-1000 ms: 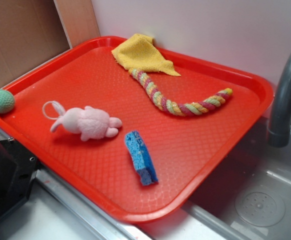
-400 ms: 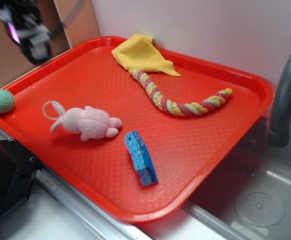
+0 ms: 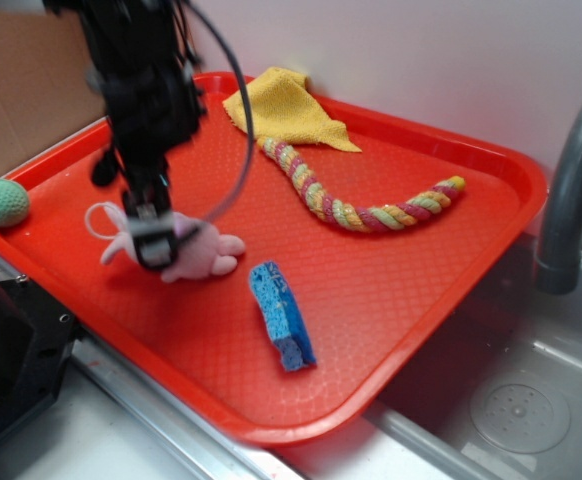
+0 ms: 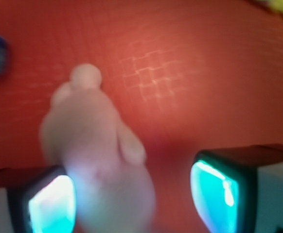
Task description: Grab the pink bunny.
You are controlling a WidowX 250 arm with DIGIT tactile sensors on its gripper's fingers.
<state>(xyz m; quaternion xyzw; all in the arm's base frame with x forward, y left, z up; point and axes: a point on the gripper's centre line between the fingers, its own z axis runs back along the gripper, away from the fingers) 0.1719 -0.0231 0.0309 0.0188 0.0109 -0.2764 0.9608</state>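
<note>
Now the gripper [image 3: 154, 240] is seen low over the pink bunny [image 3: 203, 250], whereas 1.0 s ago no arm was in the ext. view and 0.4 s ago it was only a blur at the top left corner. So a fast descent was made, approx. straight onto the target.

In the wrist view the two fingers [image 4: 49, 204] are spread apart and the bunny [image 4: 95, 150] lies between them, closer to the left one; nothing is clamped yet. The view is blurred, so contact cannot be confirmed.

The bunny lies on its side on the red tray [image 3: 401, 290], position unchanged vs. the earlier pics. Just beside it is the blue sponge [image 3: 281, 315]; further away are the green ball [image 3: 3, 202], the rope toy [image 3: 361, 205] and the yellow cloth [image 3: 283, 108].

The approach is judged nearly done; closing is probably what remains.
</note>
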